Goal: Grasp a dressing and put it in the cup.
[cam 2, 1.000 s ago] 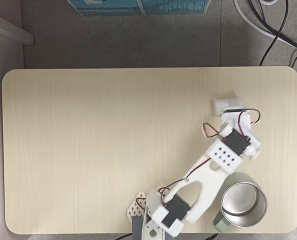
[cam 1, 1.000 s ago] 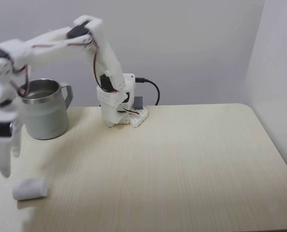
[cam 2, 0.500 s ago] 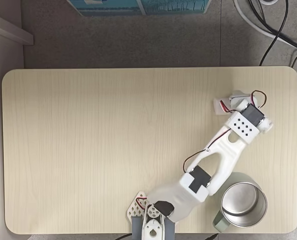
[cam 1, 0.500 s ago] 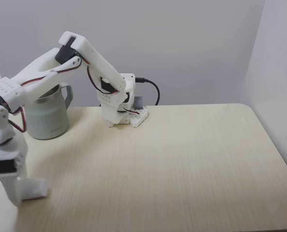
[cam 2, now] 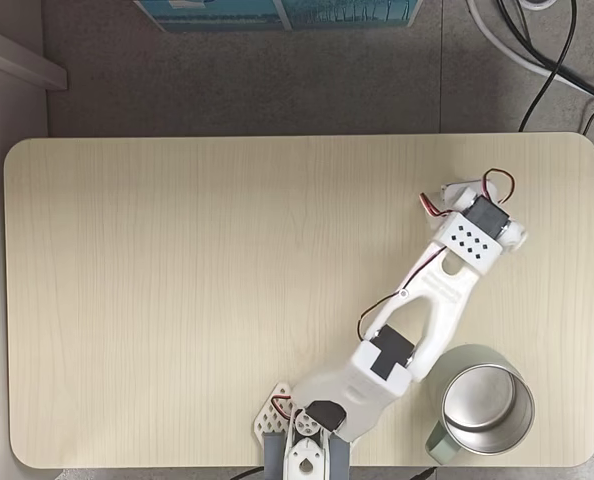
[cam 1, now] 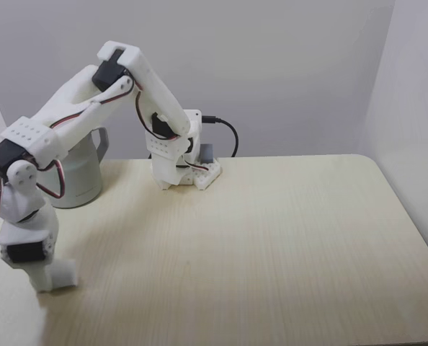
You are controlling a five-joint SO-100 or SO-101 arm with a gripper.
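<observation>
Pincer (cam 1: pixel 52 277) down on counter (cam 1: pixel 272 238), at dressing (cam 1: pixel 64 274) near counter's left edge in side fixed view; can't tell if clenched. Cup (cam 2: pixel 487 408) stands apart, beside arm base.

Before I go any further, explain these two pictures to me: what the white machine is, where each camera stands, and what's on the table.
The white machine is a small jointed robot arm bolted at the table's back edge. One fixed view looks from the front; the other looks straight down. Its fingers are lowered to the tabletop around a small white roll, the dressing; whether they have closed on it is hard to tell. From above, the arm covers most of the roll. A metal cup with a side handle stands empty beside the arm's base.
</observation>
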